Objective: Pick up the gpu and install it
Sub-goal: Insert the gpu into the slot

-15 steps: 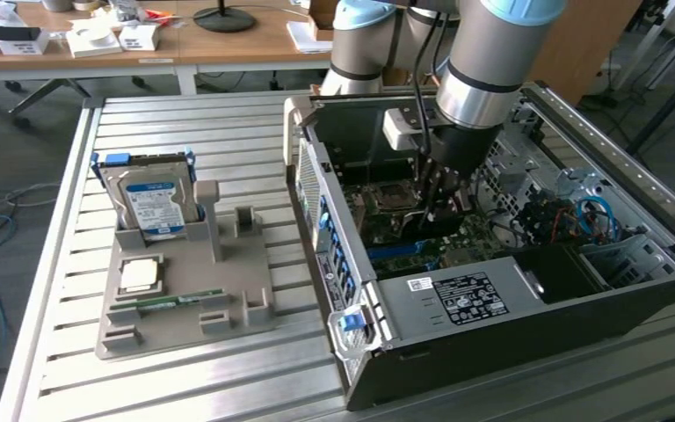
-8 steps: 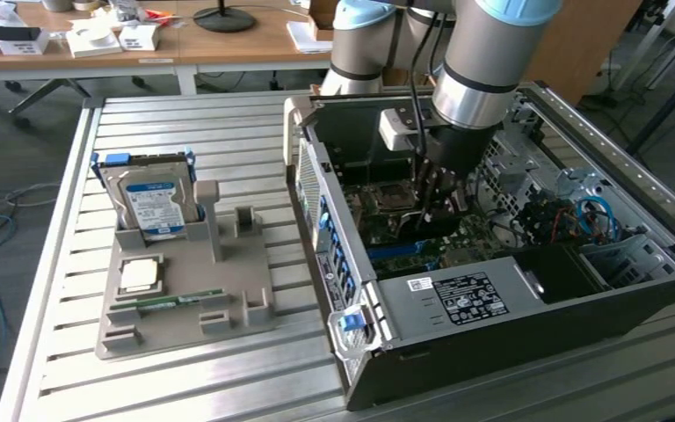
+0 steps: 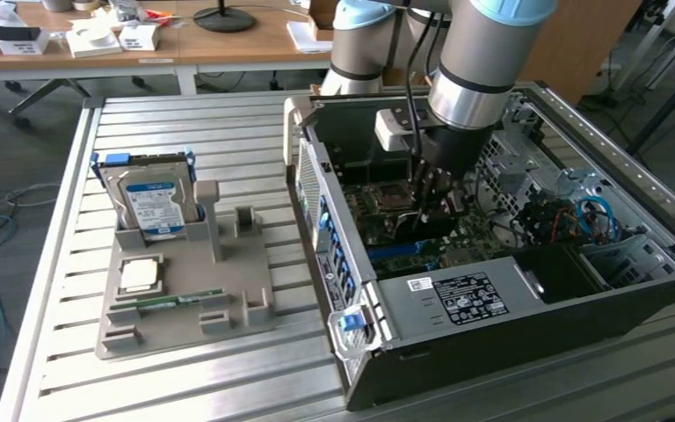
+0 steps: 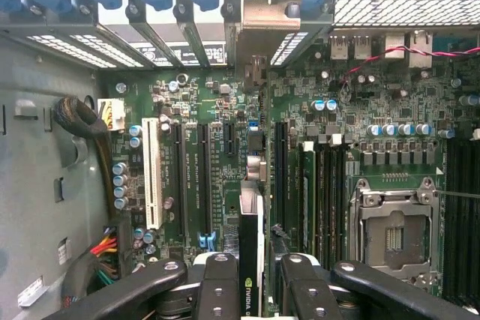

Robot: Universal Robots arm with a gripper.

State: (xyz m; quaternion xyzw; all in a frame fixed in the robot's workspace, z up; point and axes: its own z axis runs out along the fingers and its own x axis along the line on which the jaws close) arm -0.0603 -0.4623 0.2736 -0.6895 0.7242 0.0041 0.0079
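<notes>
In the wrist view I see the gpu (image 4: 251, 224) edge-on, a thin dark card with a green logo on its edge. It runs from between my fingers (image 4: 218, 279) toward the case's rear wall. Its pale metal end piece (image 4: 270, 17) sits at the rear slot openings under the blue latches. My gripper (image 4: 251, 269) is shut on the card, which stands upright over the green motherboard (image 4: 375, 157), beside the long black expansion slots (image 4: 202, 177). Whether it sits in a slot I cannot tell. In the exterior view my gripper (image 3: 434, 192) reaches down inside the open computer case (image 3: 490, 299).
A grey holder (image 3: 185, 303) on the slatted table at the exterior view's left carries a silver blue-labelled hard drive (image 3: 150, 202), a processor (image 3: 138, 274) and a green memory stick (image 3: 179, 301). Inside the case are the processor socket (image 4: 394, 234), cable bundles (image 4: 105, 249) and blue cables (image 3: 590, 220).
</notes>
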